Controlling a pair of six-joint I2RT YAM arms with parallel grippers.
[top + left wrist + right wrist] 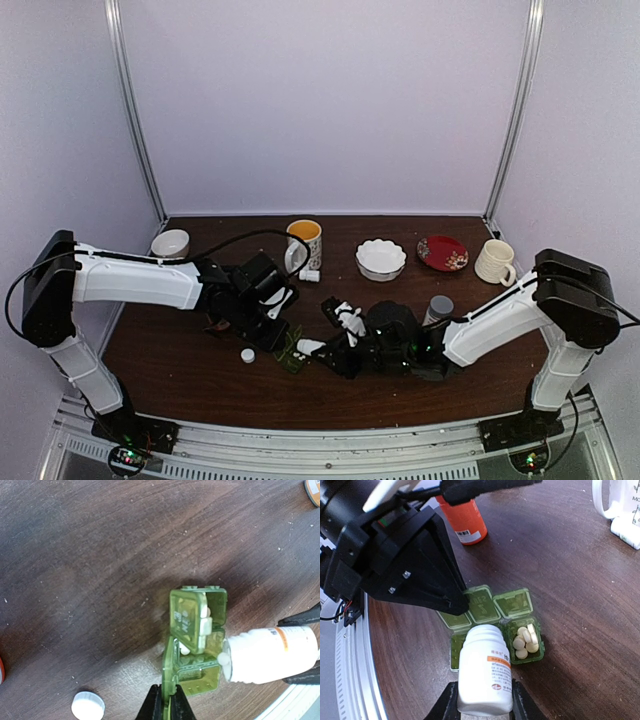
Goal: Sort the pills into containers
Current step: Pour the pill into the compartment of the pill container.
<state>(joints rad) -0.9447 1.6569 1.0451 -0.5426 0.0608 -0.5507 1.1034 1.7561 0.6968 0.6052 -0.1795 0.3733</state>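
The green pill box [485,611] lies on the table with its little lids up; one compartment holds several pale pills [525,641]. My left gripper [168,701] is shut on an upright lid flap at the box's edge [176,666]. My right gripper [484,700] is shut on a white bottle [485,672] with no cap. The bottle is tipped, its mouth at the box, and a pill [223,657] sits in the mouth. From above, the box [291,356] lies between my left gripper [275,335] and my right gripper [325,350].
A loose white cap [247,355] lies left of the box. An orange bottle [465,522] stands behind it. Along the back are a small white bowl [170,243], a yellow-lined mug [304,243], a fluted bowl [381,258], a red plate [442,252] and a cream mug [495,262]. A grey-capped bottle [437,308] stands right of centre.
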